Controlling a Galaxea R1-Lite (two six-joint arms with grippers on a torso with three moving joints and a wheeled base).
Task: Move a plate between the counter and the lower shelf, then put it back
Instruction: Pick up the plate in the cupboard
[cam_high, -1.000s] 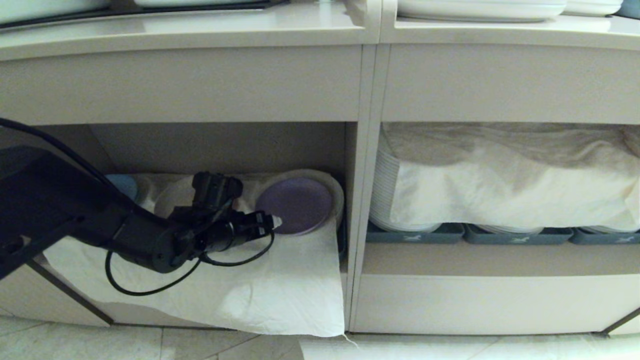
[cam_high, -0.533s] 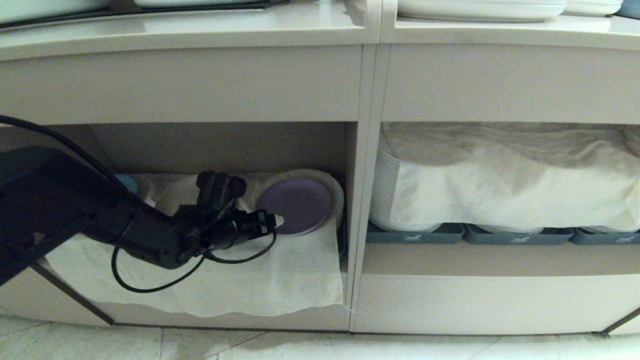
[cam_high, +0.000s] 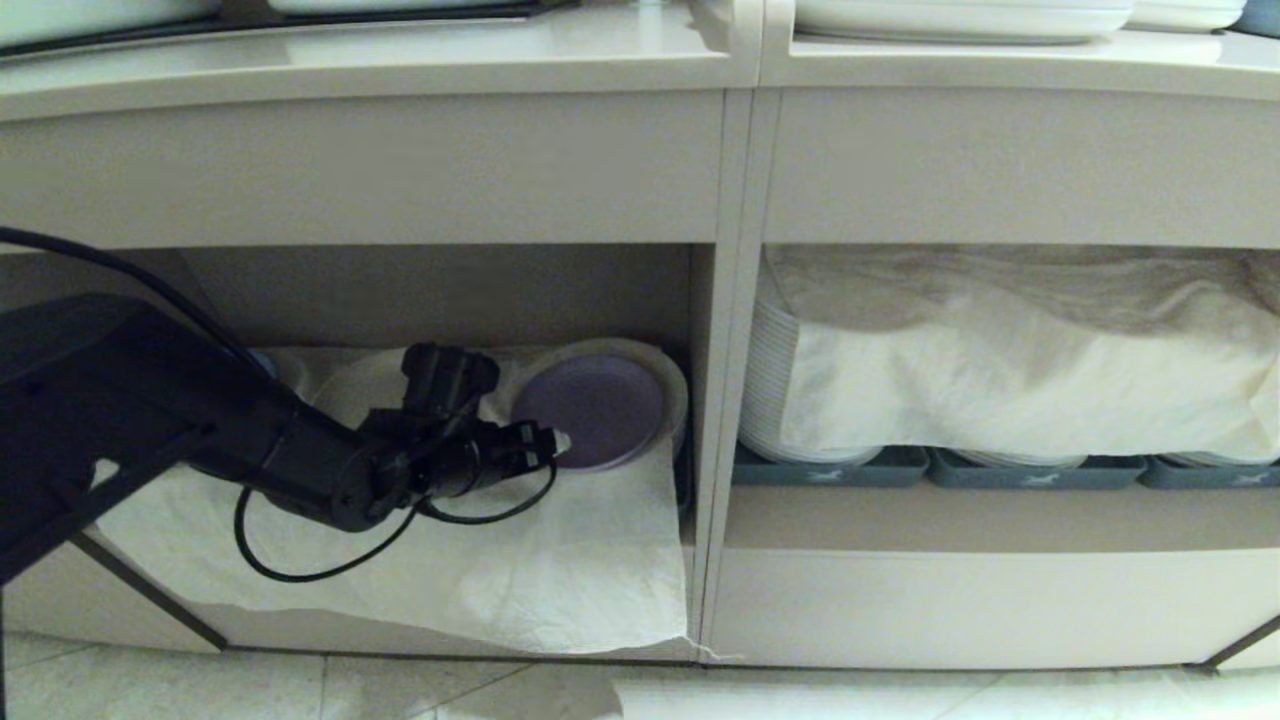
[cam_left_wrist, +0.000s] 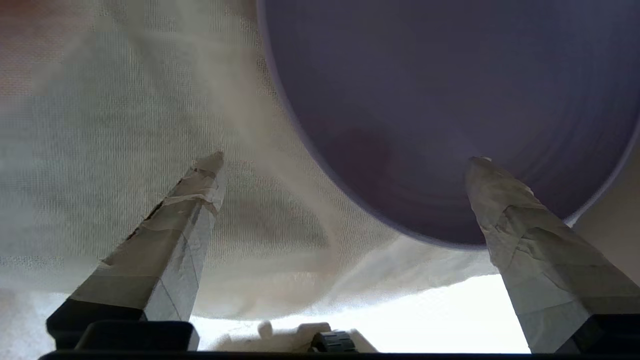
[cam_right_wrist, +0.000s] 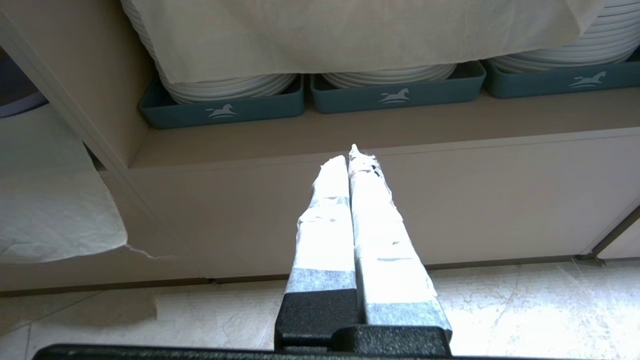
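The small lavender plate (cam_high: 595, 410) lies on top of a pale plate stack (cam_high: 676, 392) at the right end of the lower shelf (cam_high: 450, 300), on a wrinkled white cloth (cam_high: 560, 560). My left gripper (cam_high: 556, 441) reaches into the niche, open, with its tips at the plate's near-left rim. In the left wrist view the plate (cam_left_wrist: 450, 90) fills the far side. One taped finger (cam_left_wrist: 500, 200) overlaps its rim and the other finger (cam_left_wrist: 200, 185) is over the cloth; the left gripper (cam_left_wrist: 345, 160) grips nothing. The counter (cam_high: 400, 60) runs above. My right gripper (cam_right_wrist: 352, 152) is shut and parked low before the cabinet.
A vertical divider (cam_high: 725, 400) stands right beside the plate. The wider niche to the right holds blue-grey trays (cam_high: 830, 465) with white plate stacks under a cloth (cam_high: 1000, 370). Large white plates (cam_high: 960, 20) rest on the top. Tiled floor (cam_high: 300, 690) lies below.
My left forearm has shifted slightly up and to the right while its fingertips stay at the plate's rim. The cloth's hanging front hem rose, then dropped again.
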